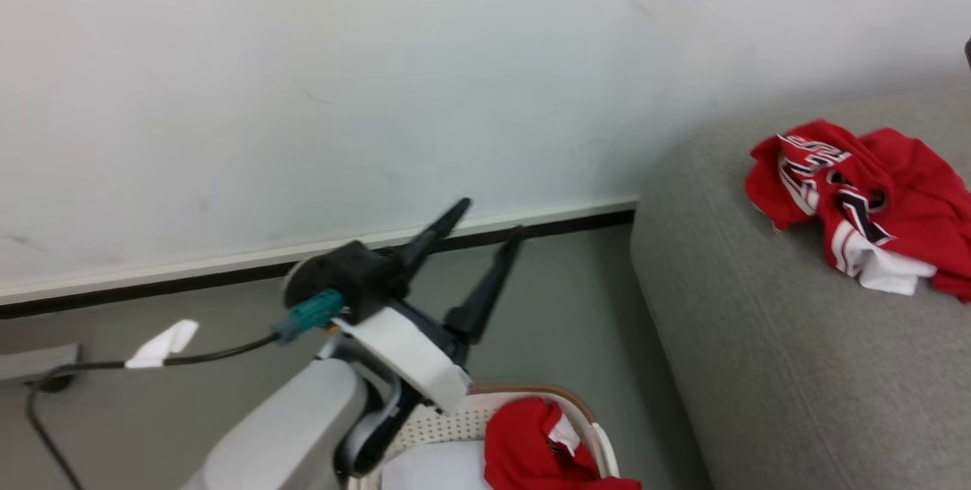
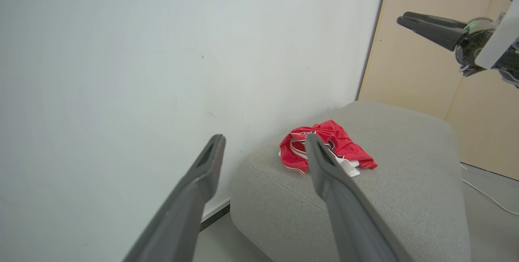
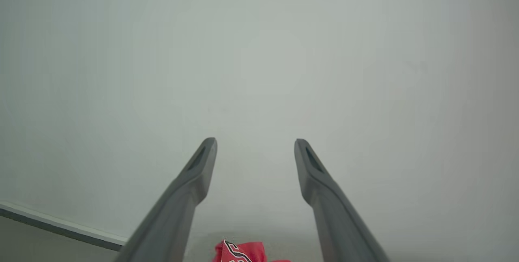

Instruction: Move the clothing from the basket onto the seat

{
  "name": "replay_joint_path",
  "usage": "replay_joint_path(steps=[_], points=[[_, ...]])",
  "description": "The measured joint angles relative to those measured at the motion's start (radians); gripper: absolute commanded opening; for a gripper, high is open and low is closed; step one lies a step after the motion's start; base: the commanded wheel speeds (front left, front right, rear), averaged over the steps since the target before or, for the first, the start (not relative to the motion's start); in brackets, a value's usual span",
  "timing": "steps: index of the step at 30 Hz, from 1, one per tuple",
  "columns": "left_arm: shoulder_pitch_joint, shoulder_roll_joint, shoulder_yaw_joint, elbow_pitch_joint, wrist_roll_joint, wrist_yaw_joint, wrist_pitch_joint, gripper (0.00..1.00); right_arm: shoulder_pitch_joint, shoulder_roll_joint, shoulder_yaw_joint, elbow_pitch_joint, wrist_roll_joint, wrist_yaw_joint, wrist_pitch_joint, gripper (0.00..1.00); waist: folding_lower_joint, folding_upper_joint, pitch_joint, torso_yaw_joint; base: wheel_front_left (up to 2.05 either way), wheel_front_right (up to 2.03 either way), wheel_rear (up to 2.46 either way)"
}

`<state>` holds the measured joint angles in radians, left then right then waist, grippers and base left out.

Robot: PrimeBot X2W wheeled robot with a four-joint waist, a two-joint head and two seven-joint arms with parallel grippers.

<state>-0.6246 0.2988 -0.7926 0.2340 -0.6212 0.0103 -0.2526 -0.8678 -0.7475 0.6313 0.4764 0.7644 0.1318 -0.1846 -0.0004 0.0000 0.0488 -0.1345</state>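
Left gripper (image 1: pixel 491 218) and right gripper (image 3: pixel 255 140) both gape empty; the clothing (image 1: pixel 531 448) in the basket (image 1: pixel 605 450) looks limp and light, so pinch a raised fold.

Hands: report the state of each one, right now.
Left hand: open, holding nothing.
Right hand: open, holding nothing.

forearm (image 1: pixel 288 437) pale grey; left pincer (image 1: pixel 490 218) black; plug (image 1: pixel 307 315) teal; cable (image 1: pixel 212 357) black
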Motion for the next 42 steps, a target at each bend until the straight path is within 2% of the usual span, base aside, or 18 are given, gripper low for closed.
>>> replay_joint_path(steps=[5, 9, 14, 17, 19, 25, 32, 42], points=[[0.035, 0.045, 0.067, -0.004, -0.017, 0.044, -0.004, 1.0, 0.141, 0.03, -0.128, -0.106, -0.023, 0.0, -0.056, 1.0, 0.0001, 0.0, -0.027, 0.061, 0.0, 0.0, 0.0], [0.085, 0.072, 0.128, -0.014, -0.032, 0.073, -0.008, 1.0, 0.309, 0.102, -0.28, -0.19, -0.078, 0.0, -0.073, 1.0, 0.0002, 0.0, -0.043, 0.108, 0.0, 0.0, 0.0], [0.186, 0.089, 0.228, -0.036, -0.039, 0.119, -0.01, 1.0, 0.544, 0.269, -0.453, -0.305, -0.194, 0.0, -0.078, 1.0, 0.0002, 0.0, -0.06, 0.159, 0.0, 0.0, 0.0], [0.262, 0.088, 0.307, -0.058, -0.036, 0.142, -0.011, 1.0, 0.669, 0.376, -0.517, -0.36, -0.266, 0.0, -0.078, 1.0, 0.0003, 0.0, -0.066, 0.18, 0.0, 0.0, 0.0], [0.315, 0.078, 0.367, -0.073, -0.027, 0.149, -0.011, 1.0, 0.737, 0.442, -0.537, -0.367, -0.272, 0.0, -0.078, 1.0, 0.0003, 0.0, -0.068, 0.19, 0.0, 0.0, 0.0], [0.453, 0.017, 0.515, -0.098, 0.037, 0.143, -0.011, 1.0, 0.829, 0.534, -0.531, -0.351, -0.339, 0.0, -0.078, 1.0, 0.0003, 0.0, -0.069, 0.205, 0.0, 0.0, 0.0], [0.559, -0.065, 0.593, -0.072, 0.138, 0.112, -0.012, 1.0, 0.908, 0.616, -0.578, -0.327, -0.395, 0.0, -0.078, 1.0, 0.0004, -0.0001, -0.085, 0.215, 0.0, 0.0, 0.0], [0.589, -0.135, 0.66, -0.044, 0.246, 0.05, -0.012, 1.0, 0.911, 0.616, -0.599, -0.339, -0.429, 0.0, -0.078, 1.0, 0.0004, 0.0, -0.09, 0.205, 0.0, 0.0, 0.0]])
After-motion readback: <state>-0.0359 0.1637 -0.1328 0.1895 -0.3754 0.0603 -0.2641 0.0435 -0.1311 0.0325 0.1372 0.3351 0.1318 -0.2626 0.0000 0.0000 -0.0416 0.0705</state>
